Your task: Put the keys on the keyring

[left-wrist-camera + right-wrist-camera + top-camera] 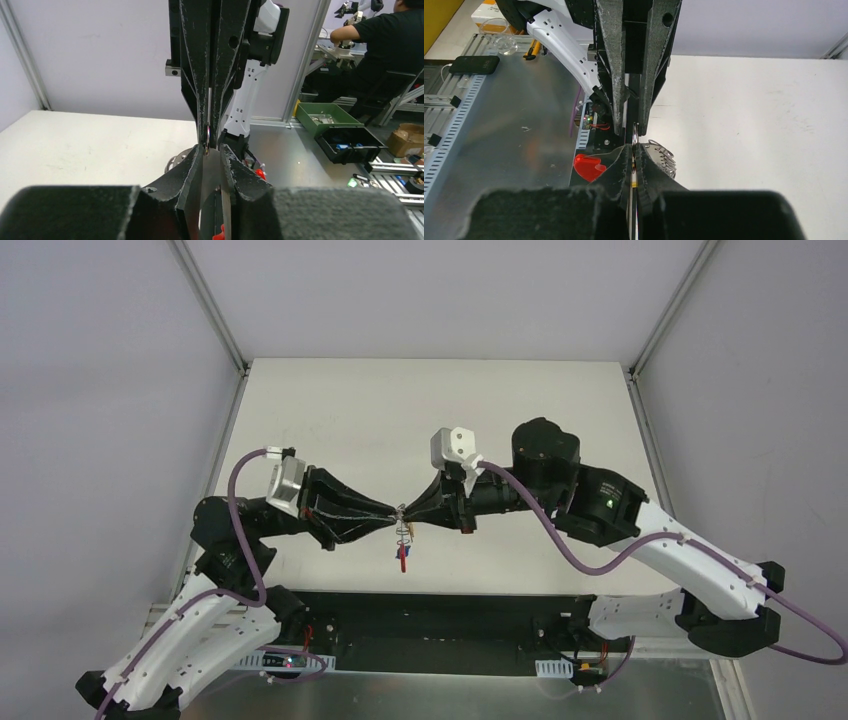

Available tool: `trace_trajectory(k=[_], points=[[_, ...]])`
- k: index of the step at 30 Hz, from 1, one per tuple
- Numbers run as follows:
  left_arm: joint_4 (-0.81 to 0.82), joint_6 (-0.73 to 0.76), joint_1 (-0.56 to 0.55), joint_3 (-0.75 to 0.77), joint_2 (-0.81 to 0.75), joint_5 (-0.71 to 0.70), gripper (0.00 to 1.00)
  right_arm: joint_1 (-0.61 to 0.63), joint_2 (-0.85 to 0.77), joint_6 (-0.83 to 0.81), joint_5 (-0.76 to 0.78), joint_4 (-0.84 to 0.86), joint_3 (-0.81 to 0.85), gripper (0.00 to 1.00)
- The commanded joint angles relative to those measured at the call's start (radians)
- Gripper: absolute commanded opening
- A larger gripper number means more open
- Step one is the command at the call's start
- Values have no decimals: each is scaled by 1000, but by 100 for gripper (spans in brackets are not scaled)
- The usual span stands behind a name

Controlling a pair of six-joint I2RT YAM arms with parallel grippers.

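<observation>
Over the table's front edge my two grippers meet tip to tip. Between the tips hangs the keyring (402, 533), its red strap (403, 560) and blue tag (395, 553) dangling below. My right gripper (411, 512) (633, 148) is shut on the key (633, 184); only a yellow sliver of it shows between the pads. The silver ring (635, 131) (208, 132) stands edge-on just past those tips. My left gripper (391, 512) (212, 148) has its jaws a little apart around the ring, with a visible gap. Chain (663, 156) and strap (588, 167) hang beside it.
The white table (430, 410) stretches behind the grippers, framed by aluminium posts. Off the table's front lie a metal shelf (514, 130), a phone (474, 64), a green bin (325, 117) and a black bin (350, 145). A person (385, 45) sits beyond them.
</observation>
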Motion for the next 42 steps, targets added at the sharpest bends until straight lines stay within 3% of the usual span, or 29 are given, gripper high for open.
trace_trajectory(k=[1, 14, 31, 42], points=[[-157, 41, 10, 81, 1, 53, 19, 6, 23, 57, 16, -136, 124, 0], [-459, 97, 10, 258, 92, 58, 23, 4, 142, 167, -14, -458, 324, 0], [-736, 88, 11, 426, 240, 232, 20, -54, 209, 293, -94, -486, 370, 0], [-787, 120, 10, 438, 249, 245, 18, -87, 254, 336, -168, -497, 406, 0]])
